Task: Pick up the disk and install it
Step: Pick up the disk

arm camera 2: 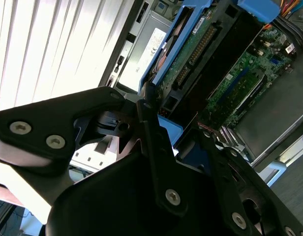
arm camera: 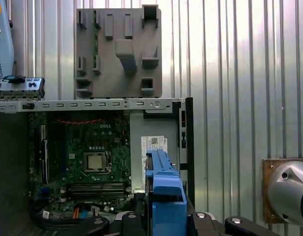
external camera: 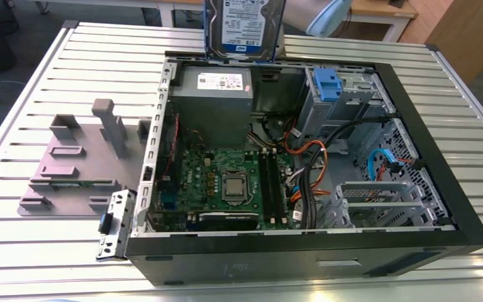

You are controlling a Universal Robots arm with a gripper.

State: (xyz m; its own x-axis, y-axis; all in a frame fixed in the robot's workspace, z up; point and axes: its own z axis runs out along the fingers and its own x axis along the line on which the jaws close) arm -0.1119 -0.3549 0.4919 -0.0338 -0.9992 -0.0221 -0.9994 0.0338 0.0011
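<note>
Where it hangs upright, the blue-railed disk (external camera: 243,30) shows a white-and-blue label (external camera: 246,21).

exterior view: even, diffuse overhead light; soft glare along the near edge of the slatted table (external camera: 326,290); the interior of the computer case (external camera: 309,251) falls into shade, while the label of the disk (external camera: 243,25) is bright. second wrist view: table slats washed out to white, dark foreground underexposed. first wrist view: flat, even light with faint shadows between slats.
</note>
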